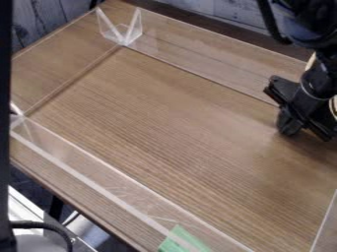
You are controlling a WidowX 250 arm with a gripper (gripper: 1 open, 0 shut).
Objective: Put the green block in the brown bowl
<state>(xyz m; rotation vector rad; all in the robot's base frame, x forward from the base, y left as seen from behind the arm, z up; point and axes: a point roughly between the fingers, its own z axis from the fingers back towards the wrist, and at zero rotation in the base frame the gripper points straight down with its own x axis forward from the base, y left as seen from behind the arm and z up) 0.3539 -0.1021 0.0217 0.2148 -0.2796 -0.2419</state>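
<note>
Wood-grain table [158,128] filled the view, its grain running diagonally from upper left to lower right, with one clear low wall [79,172] around it and one green tape strip [178,239] at the bottom edge. One black gripper [301,128] stood at the right edge, pointing steeply down, its tips just at the tabletop and its jaws clenched together. Neither green block nor brown bowl could be seen, so their places and the block's long axis could not be told.
</note>
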